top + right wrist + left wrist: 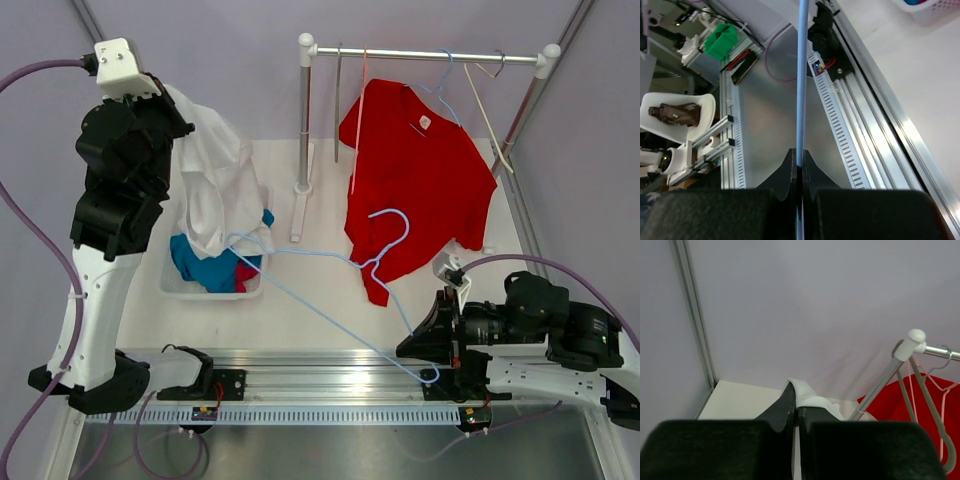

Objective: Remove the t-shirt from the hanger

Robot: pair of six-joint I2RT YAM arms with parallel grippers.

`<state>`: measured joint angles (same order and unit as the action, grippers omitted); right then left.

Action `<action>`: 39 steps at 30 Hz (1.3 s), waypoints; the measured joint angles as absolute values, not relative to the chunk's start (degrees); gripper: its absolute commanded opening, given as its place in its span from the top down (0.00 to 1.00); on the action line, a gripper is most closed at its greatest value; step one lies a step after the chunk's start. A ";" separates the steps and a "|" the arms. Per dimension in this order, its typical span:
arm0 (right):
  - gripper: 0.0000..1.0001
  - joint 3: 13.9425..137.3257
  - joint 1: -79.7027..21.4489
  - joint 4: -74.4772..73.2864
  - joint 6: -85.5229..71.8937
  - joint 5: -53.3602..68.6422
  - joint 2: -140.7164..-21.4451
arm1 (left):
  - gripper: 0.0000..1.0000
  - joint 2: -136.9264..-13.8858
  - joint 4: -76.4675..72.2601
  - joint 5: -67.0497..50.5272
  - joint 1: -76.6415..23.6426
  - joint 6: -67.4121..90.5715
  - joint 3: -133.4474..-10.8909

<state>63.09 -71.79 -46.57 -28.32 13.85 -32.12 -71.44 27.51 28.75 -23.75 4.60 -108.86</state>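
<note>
Left gripper, closed on the white t-shirt, is holding it aloft, cloth hanging beneath. My right gripper is pinching the blue hanger, whose far tip is seemingly touching the hem; separation is nearing completion.

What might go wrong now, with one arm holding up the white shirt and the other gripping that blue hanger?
The left gripper pinches only a fold of the white t-shirt, so it may slip. The blue hanger, held by the right gripper, reaches the shirt's lower edge and might snag it.
</note>
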 measured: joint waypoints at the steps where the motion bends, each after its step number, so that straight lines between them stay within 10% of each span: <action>1: 1.00 63.09 -71.79 -46.06 -28.12 14.72 -31.29 | 1.00 -71.46 28.45 27.83 -22.61 5.63 -108.86; 15: 1.00 77.28 -71.77 -46.37 -24.18 -9.28 -35.77 | 1.00 -71.55 30.50 22.74 -10.79 13.30 -113.45; 33: 1.00 83.88 -68.86 -58.78 -23.53 -47.83 -52.60 | 0.99 -62.00 23.18 14.11 -5.76 26.17 -58.92; 36: 1.00 85.27 -64.03 -59.05 -22.70 -48.53 -57.80 | 0.82 -61.89 22.94 11.49 -5.76 28.23 -57.12; 39: 1.00 84.53 -59.35 -58.74 -20.99 -47.20 -61.52 | 0.36 -60.03 22.39 8.91 -5.61 30.13 -55.07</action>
